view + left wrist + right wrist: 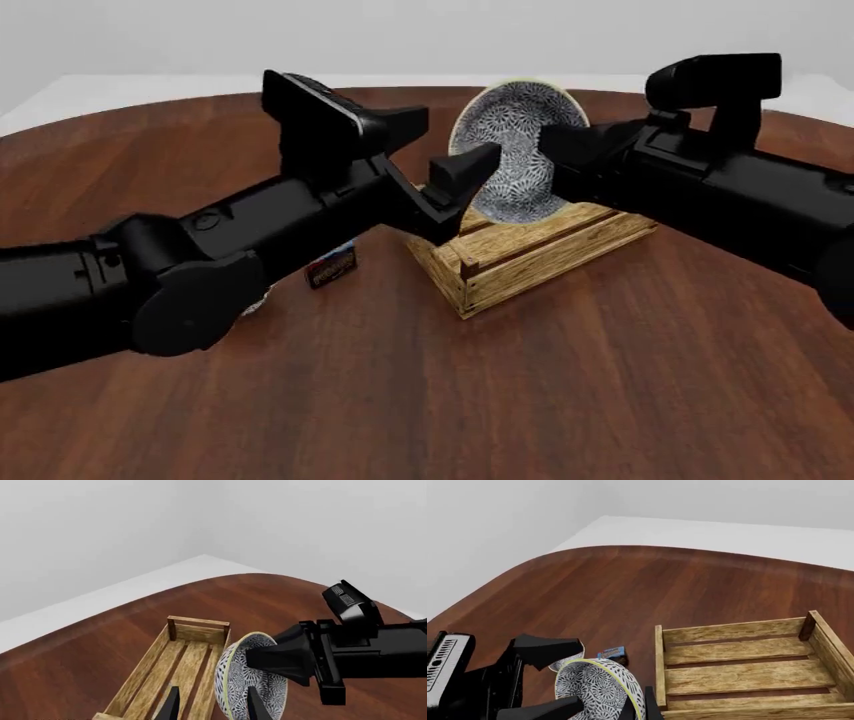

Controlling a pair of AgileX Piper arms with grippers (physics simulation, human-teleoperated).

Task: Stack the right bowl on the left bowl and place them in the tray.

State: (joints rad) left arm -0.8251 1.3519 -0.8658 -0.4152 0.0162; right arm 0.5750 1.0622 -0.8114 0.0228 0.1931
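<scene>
Here we see the patterned bowl (514, 150) lifted clear of the table (561, 380), tipped on edge with its dark-and-white inside facing the front camera, hanging over the slatted tray (534, 250). From the front it reads as one bowl; we cannot tell whether a second is nested behind it.

Our left gripper (470, 172) and right gripper (561, 140) meet at it from opposite sides. In the left wrist view the right gripper's fingers (270, 657) close over the bowl's (250, 685) rim, one inside and one behind, so we read that hand as clamped on it. The left gripper's (212, 705) two fingertips stand apart, one beside the bowl's rim and one over the tray's (180, 665) slats; we cannot tell whether they pinch anything.

In the right wrist view the bowl (597, 690) hangs just beside the tray's (740, 665) near corner. A small blue-and-red box (332, 266) lies on the table beside the tray, partly under the left arm.
</scene>
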